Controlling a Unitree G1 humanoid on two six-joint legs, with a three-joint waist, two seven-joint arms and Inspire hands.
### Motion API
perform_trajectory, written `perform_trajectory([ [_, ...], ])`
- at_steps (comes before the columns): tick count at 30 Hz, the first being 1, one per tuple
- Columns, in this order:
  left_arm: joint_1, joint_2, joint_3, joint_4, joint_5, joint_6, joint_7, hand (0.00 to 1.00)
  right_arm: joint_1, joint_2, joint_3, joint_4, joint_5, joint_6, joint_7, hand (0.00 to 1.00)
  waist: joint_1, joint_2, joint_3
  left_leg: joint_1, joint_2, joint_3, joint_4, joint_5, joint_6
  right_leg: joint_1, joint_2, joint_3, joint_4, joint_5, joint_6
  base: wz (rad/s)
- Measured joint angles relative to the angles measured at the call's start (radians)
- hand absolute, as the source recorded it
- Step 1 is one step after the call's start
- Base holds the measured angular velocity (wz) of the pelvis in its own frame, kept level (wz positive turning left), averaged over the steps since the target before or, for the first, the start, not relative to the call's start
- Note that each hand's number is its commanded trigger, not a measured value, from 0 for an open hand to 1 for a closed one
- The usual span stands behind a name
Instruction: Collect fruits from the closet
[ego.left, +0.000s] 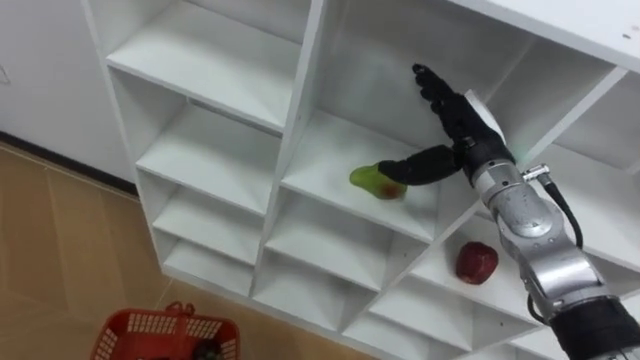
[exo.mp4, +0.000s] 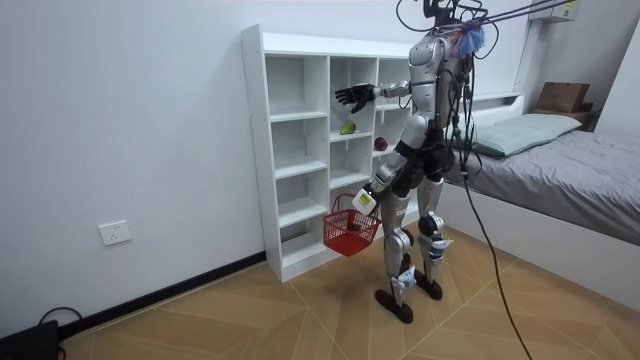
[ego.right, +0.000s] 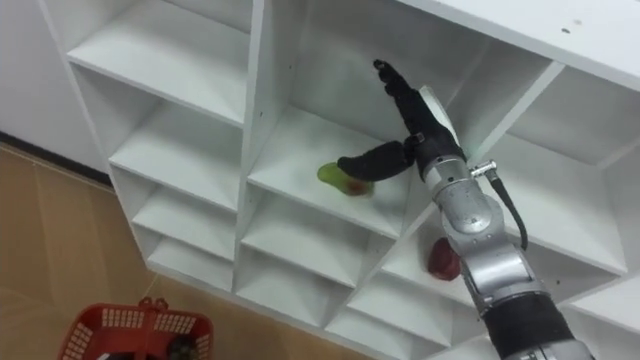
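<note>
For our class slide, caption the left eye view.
Open right hand reaches into the closet toward a green fruit; red fruit lower right.

Right arm raised and extended forward, left arm lowered
Right hand (ego.left: 455, 128): fingers straight and close together, thumb spread wide to the side, wrist in line with the forearm. Left hand (exo.mp4: 368, 196): low beside the hip, elbow slightly bent, closed round the handle of the red basket (exo.mp4: 350, 230)

Smooth matt white closet (ego.left: 215, 62) boards, a red plastic lattice basket (ego.left: 128, 324), wood-grain floor (ego.left: 45, 250).
</note>
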Motion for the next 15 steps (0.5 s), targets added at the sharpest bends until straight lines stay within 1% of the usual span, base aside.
perform_trajectory([
  [1,-0.003,0.001,0.0,0.0,0.0,0.004,0.0,1.0,0.0,-0.003,0.0,0.001,0.016,0.008,0.0,0.0,-0.001,-0.002,-0.0013,-0.007,-0.002,-0.005,0.002,0.0,0.0,-0.004,-0.001,-0.005,0.0,0.0,0.0,0.09],
  [3,-0.004,0.001,0.0,0.0,0.0,0.01,0.001,1.0,0.0,-0.004,0.0,0.003,0.033,0.017,0.0,0.0,-0.001,-0.004,-0.0013,-0.011,-0.004,-0.014,0.004,0.0,0.0,-0.006,-0.002,-0.007,0.0,0.0,0.0,0.08],
  [6,-0.006,0.004,-0.002,0.0,0.0,0.017,0.002,1.0,-0.016,-0.004,0.0,0.044,0.046,0.017,0.002,0.0,-0.001,-0.004,-0.0014,-0.013,-0.006,-0.016,0.005,0.001,0.001,-0.006,-0.003,-0.008,0.001,0.0,0.0,0.05],
  [9,-0.01,0.011,-0.006,0.0,0.0,0.024,0.0,1.0,-0.051,-0.004,0.002,0.113,0.052,0.018,0.007,0.0,0.0,-0.009,-0.0027,-0.016,-0.007,-0.019,0.005,0.002,0.003,-0.006,-0.005,-0.012,0.001,0.0,0.0,0.07],
  [11,-0.01,0.021,-0.008,0.0,0.001,0.026,-0.002,1.0,-0.068,-0.004,0.003,0.147,0.053,0.017,0.007,0.0,0.0,-0.012,-0.0026,-0.023,-0.007,-0.022,0.006,0.002,0.003,-0.011,-0.005,-0.024,0.001,0.0,0.0,0.06],
  [15,-0.015,0.024,-0.01,0.0,0.039,0.032,-0.002,1.0,-0.081,-0.003,0.005,0.174,0.053,0.015,0.006,0.0,0.001,-0.012,0.0009,-0.031,-0.008,-0.022,0.012,0.002,0.003,-0.016,-0.006,-0.028,0.001,0.0,0.0,0.0],
])
